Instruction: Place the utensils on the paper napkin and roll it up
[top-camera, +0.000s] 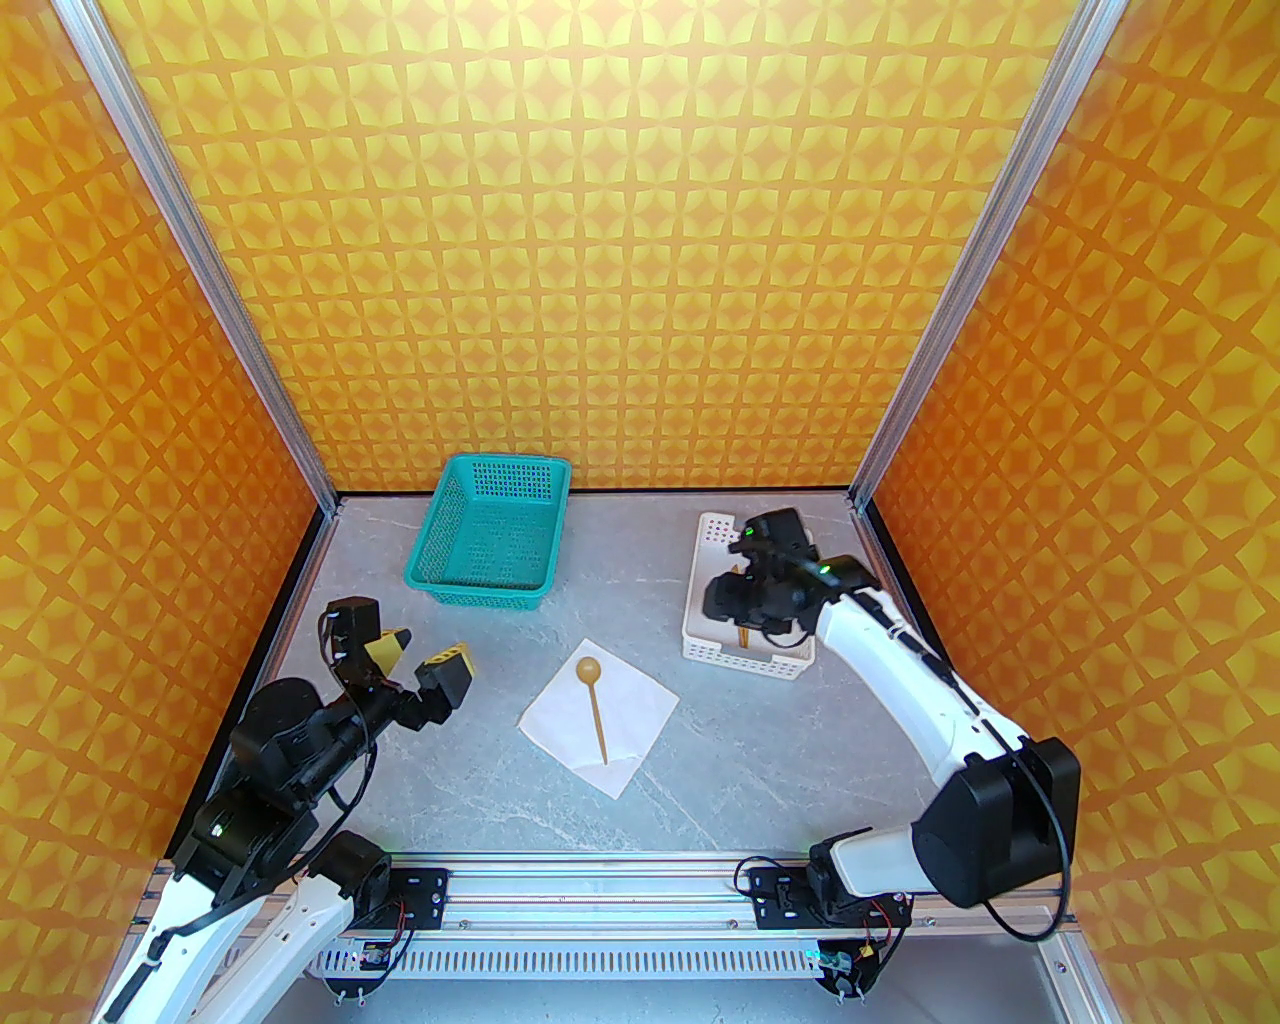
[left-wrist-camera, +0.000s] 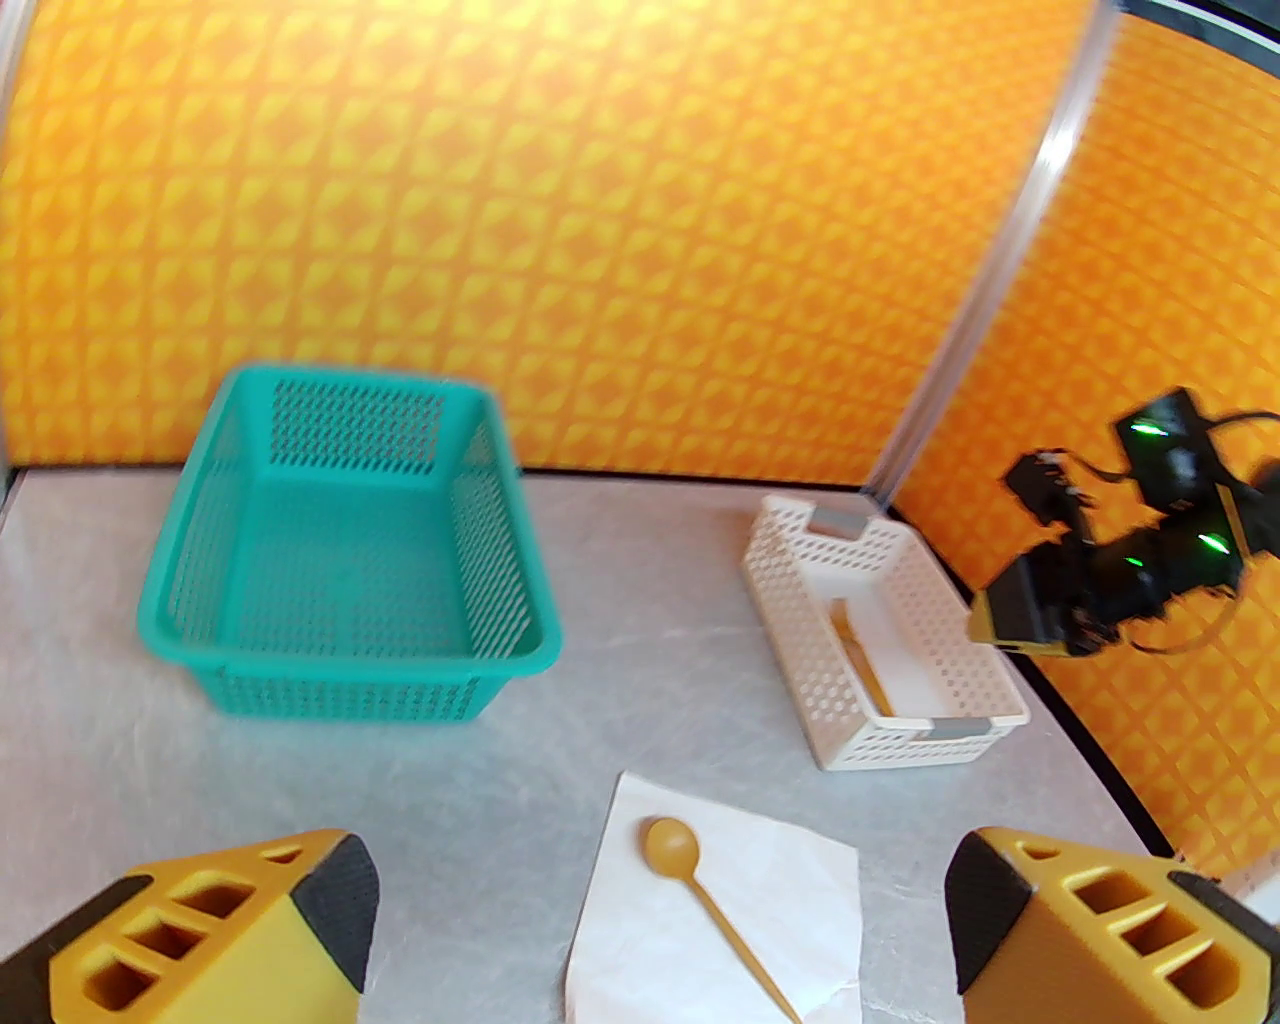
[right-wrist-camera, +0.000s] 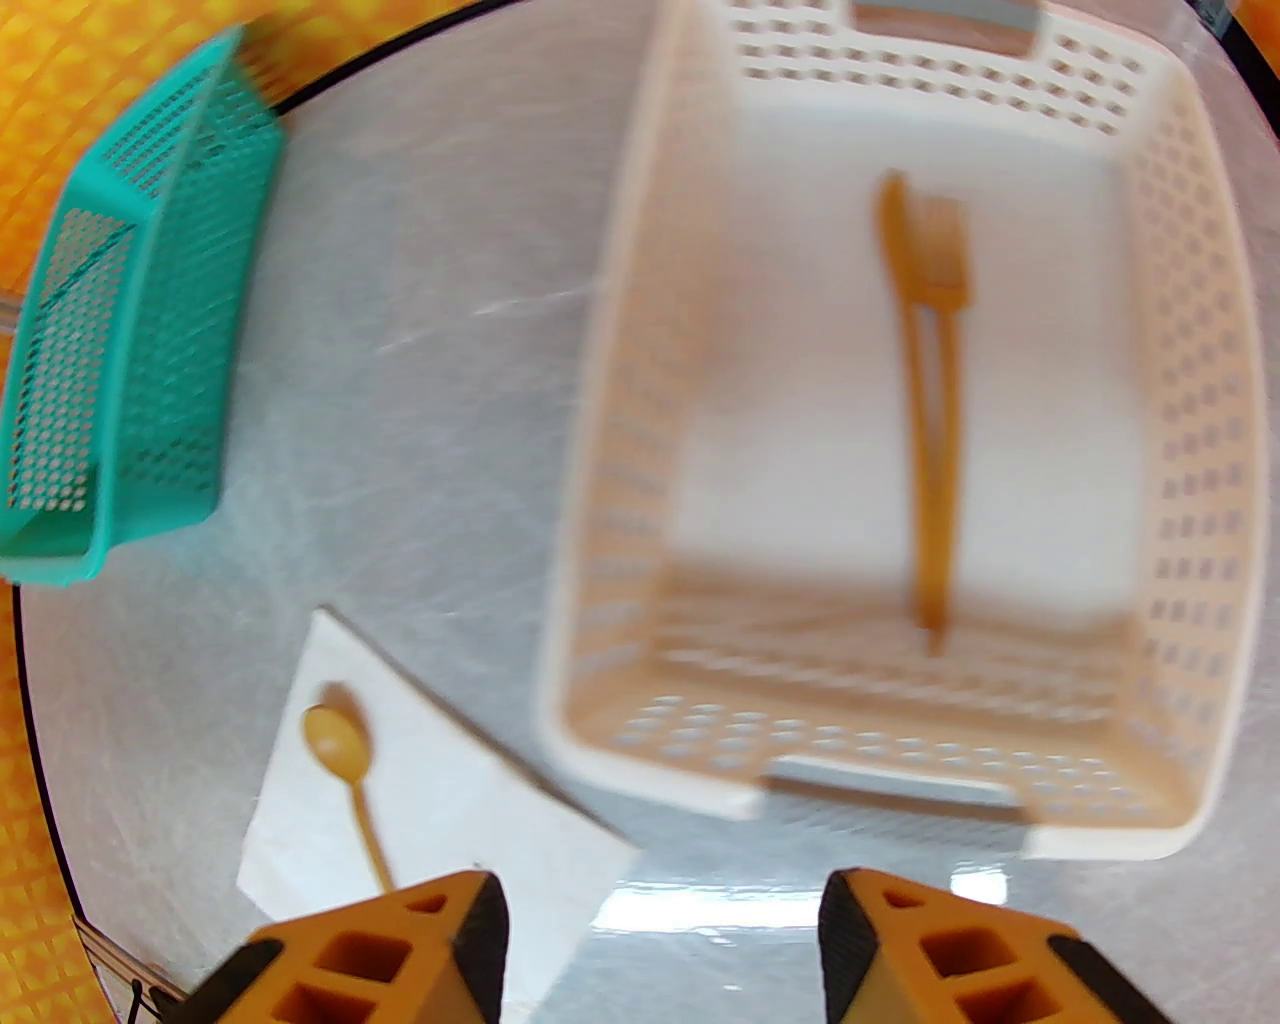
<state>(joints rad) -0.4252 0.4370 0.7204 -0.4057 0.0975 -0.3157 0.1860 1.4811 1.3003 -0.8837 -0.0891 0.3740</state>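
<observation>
Nearest, both arm bases stand on the rail (top-camera: 600, 885) at the front edge of the table (top-camera: 750, 780). Left gripper (top-camera: 425, 650) hovers over bare table at the left side, its fingers spread wide and holding nothing. Napkin (top-camera: 640, 700) lies flat in the middle, turned like a diamond, with free table on all its sides. Spoon (top-camera: 593, 705) rests on it, bowl toward the back. Right gripper (right-wrist-camera: 660, 940) hangs above the white basket (top-camera: 695, 610) near the right edge, fingers apart and empty. Fork (right-wrist-camera: 948, 270) lies inside this basket beside another thin tan piece, too blurred to name. Teal basket (top-camera: 440, 540) sits by the back wall, well apart from the napkin
</observation>
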